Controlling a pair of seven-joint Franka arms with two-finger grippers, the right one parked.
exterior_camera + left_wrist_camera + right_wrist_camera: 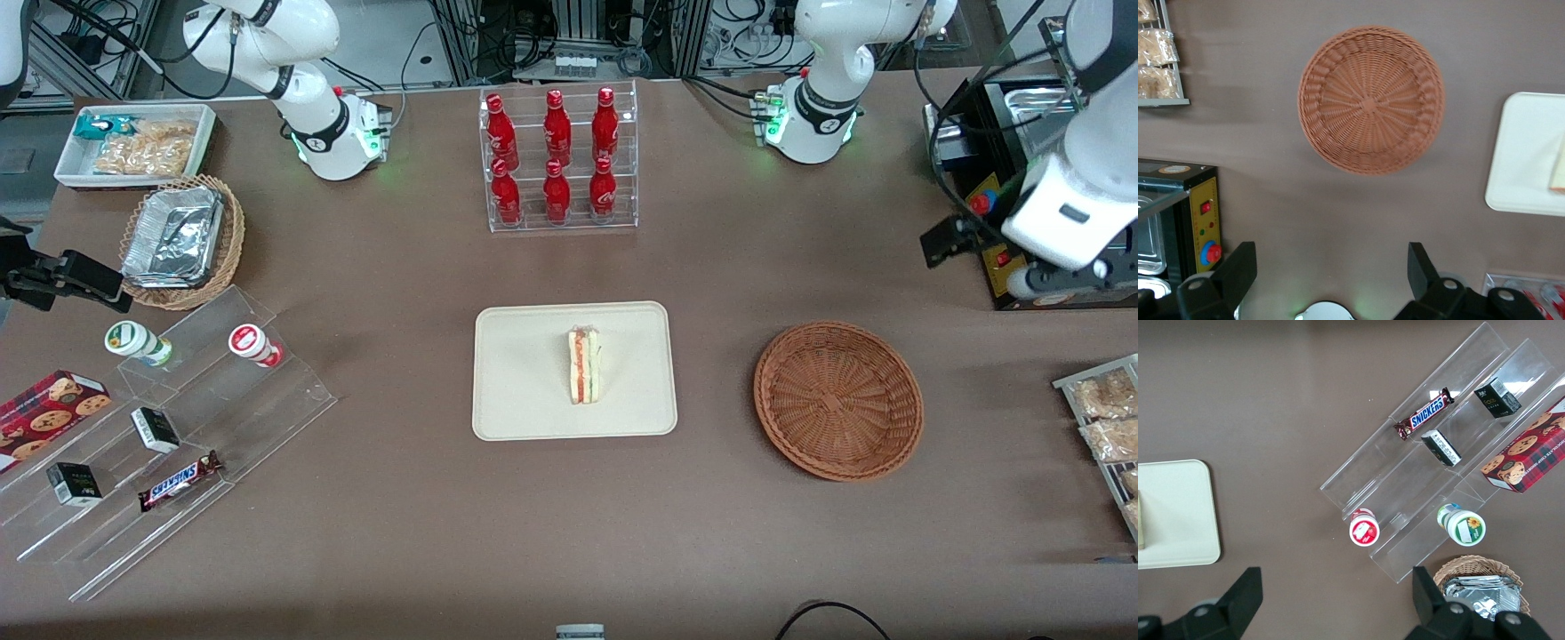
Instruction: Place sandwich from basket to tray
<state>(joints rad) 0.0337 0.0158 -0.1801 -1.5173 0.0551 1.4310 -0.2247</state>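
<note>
The sandwich stands on its edge on the cream tray, red and green filling showing. The reddish-brown wicker basket sits beside the tray toward the working arm's end, with nothing in it. My gripper hangs high over the table near the black appliance, farther from the front camera than the basket. In the left wrist view the gripper is open with nothing between its fingers; the basket, a corner of the tray and a sliver of sandwich show below.
A clear rack of red bottles stands at the table's back. A black appliance and a rack of snack packets sit at the working arm's end. An acrylic shelf of snacks and a foil-lined basket lie toward the parked arm's end.
</note>
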